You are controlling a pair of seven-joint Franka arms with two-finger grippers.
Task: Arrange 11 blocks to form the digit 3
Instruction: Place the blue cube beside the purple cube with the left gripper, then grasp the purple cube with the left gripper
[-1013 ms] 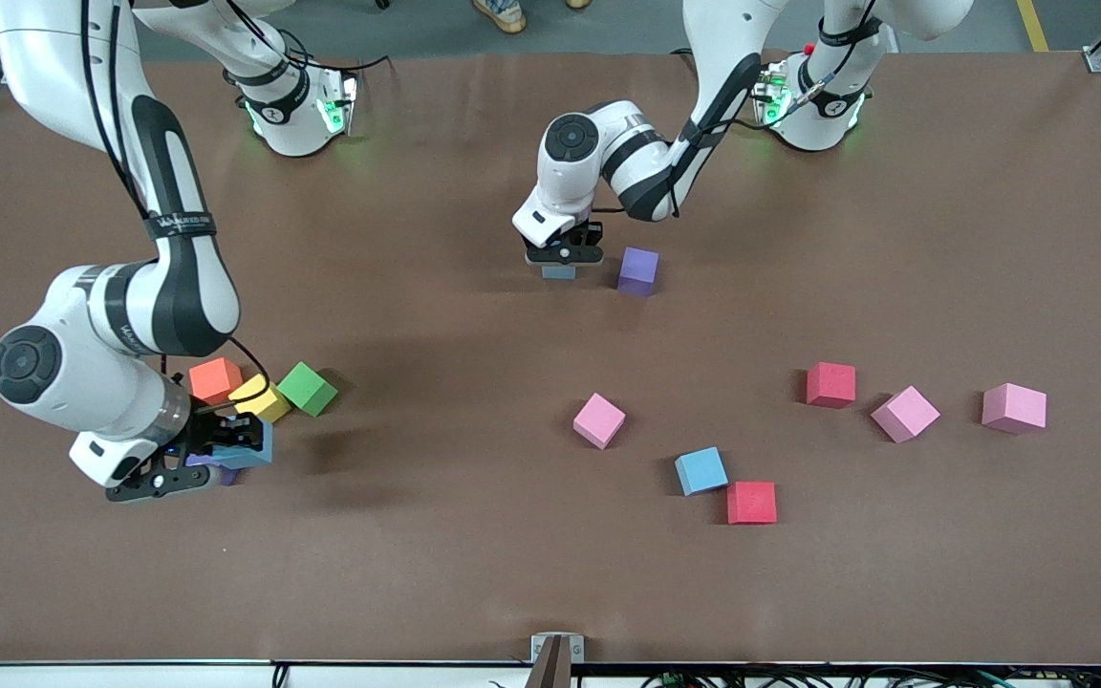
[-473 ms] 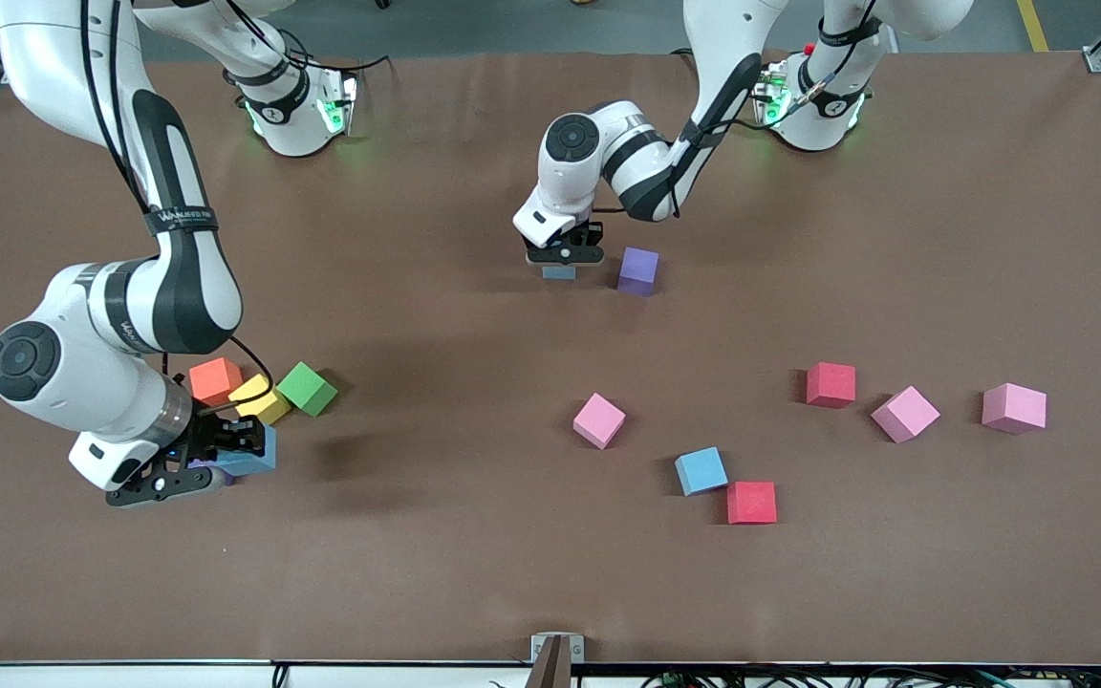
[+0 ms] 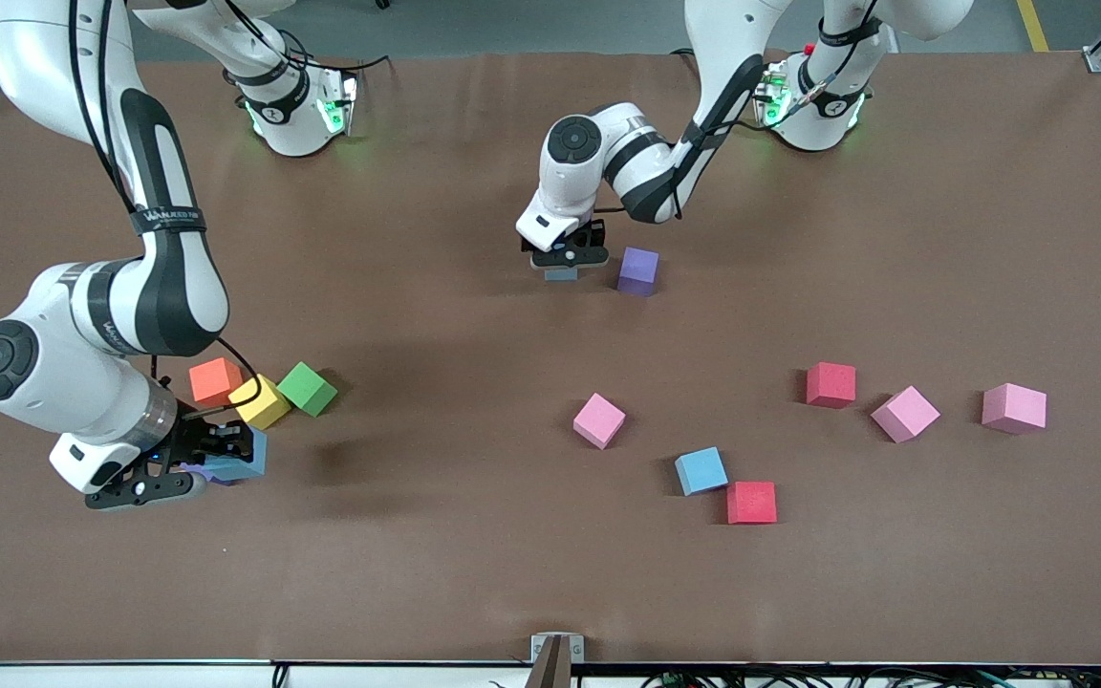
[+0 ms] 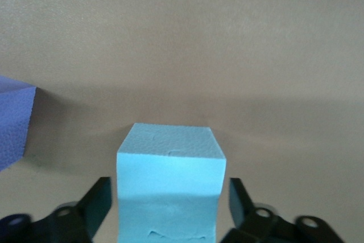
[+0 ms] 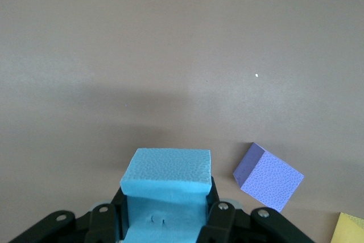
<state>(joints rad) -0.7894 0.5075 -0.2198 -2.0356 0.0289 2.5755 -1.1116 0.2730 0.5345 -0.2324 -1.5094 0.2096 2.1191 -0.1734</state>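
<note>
On the brown bench (image 3: 474, 573), the right gripper (image 5: 165, 220) has its fingers clamped on a light blue foam cube (image 5: 166, 189) above a purple one (image 5: 267, 176). The left gripper (image 4: 170, 209), fingers apart, straddles another matte blue cube (image 4: 169, 189) resting beside a purple block (image 3: 638, 269); these look light and slightly soft, best pinched on flat side faces.

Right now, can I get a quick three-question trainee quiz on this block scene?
1. True or false: the left gripper is clamped on its blue block.
2. Which block touches the yellow one? A pink, B green, C mauve.
3. Fill in: the right gripper is shut on a ____ block.
Key: 1 false, its jaws stand open either side of it; 2 B; 3 blue.
</note>
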